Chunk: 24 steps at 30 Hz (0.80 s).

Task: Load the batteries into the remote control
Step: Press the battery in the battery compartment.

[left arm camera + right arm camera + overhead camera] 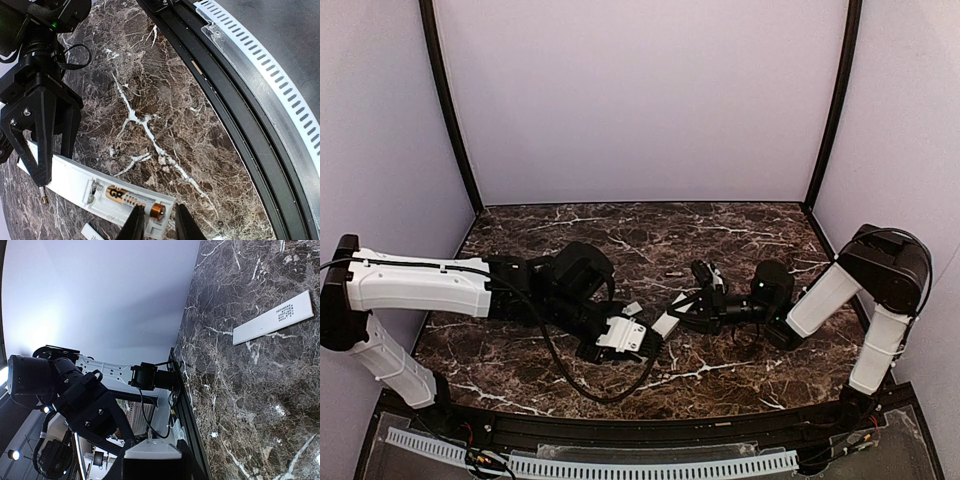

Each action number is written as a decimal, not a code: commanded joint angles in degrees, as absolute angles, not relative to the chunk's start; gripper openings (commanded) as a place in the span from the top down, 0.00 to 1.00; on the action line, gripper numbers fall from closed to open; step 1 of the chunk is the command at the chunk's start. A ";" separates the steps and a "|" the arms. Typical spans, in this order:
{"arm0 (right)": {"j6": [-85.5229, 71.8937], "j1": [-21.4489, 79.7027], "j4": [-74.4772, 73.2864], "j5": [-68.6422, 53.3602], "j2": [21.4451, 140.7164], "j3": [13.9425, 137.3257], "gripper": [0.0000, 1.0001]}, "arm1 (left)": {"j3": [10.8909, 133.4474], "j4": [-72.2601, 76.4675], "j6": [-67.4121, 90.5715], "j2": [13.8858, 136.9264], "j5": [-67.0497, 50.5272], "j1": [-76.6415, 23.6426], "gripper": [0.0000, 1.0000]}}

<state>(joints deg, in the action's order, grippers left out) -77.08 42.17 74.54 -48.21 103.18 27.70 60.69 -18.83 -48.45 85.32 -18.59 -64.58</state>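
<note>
The remote control [75,177] is a white bar with its battery bay open upward, held just above the marble. One gold and grey battery [127,199] lies in the bay. My left gripper [160,215] stands narrowly open over the bay's end. One finger [134,222] touches the battery and the other sits just past the remote's end. My right gripper [54,165] is shut on the remote's other end. In the right wrist view that end of the remote [152,451] fills my right gripper [152,462]. From above, the remote [667,322] bridges my left gripper [645,340] and my right gripper [685,305].
A thin flat white strip [272,317] with small print lies on the marble beside the remote; its corner [92,232] shows under the remote. A small metal-tipped piece [44,196] pokes out below the right finger. The table's black front rail [240,115] runs close by.
</note>
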 commanded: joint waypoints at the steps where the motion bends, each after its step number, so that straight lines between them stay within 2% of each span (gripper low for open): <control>1: -77.35 42.98 83.14 -48.68 103.16 27.68 1.00 | 61.62 -18.60 -47.96 85.26 -17.36 -64.86 0.79; 13: -77.45 43.48 83.32 -48.61 103.37 27.98 1.00 | 61.41 -17.15 -47.70 85.55 -14.19 -64.89 0.86; 24: -77.53 43.67 83.47 -48.17 103.37 28.01 1.00 | 61.70 -18.12 -47.27 85.33 -16.04 -64.86 0.86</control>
<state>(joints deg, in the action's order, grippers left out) -77.08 42.65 74.54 -47.97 103.22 27.70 60.69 -17.65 -47.79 85.62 -15.03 -64.82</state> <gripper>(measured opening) 0.220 0.134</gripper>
